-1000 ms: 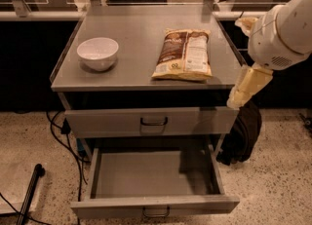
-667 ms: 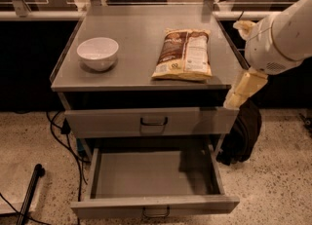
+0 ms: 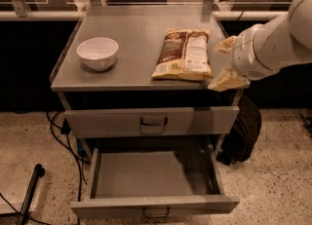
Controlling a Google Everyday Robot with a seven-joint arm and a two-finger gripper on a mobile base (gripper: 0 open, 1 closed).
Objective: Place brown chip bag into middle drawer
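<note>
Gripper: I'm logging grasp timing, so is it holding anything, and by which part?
Nothing is held. The gripper hovers open beside the right edge of the dark brown crinkly chip bag, which lies on the grey cabinet top.

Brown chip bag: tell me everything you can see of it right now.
The crinkly dark brown chip bag with a white label panel and pale yellow edges lies flat on the grey metal cabinet top, right of centre, its near end close to the front edge. The beige claw, open, sits just beside its right edge, not gripping it.
</note>
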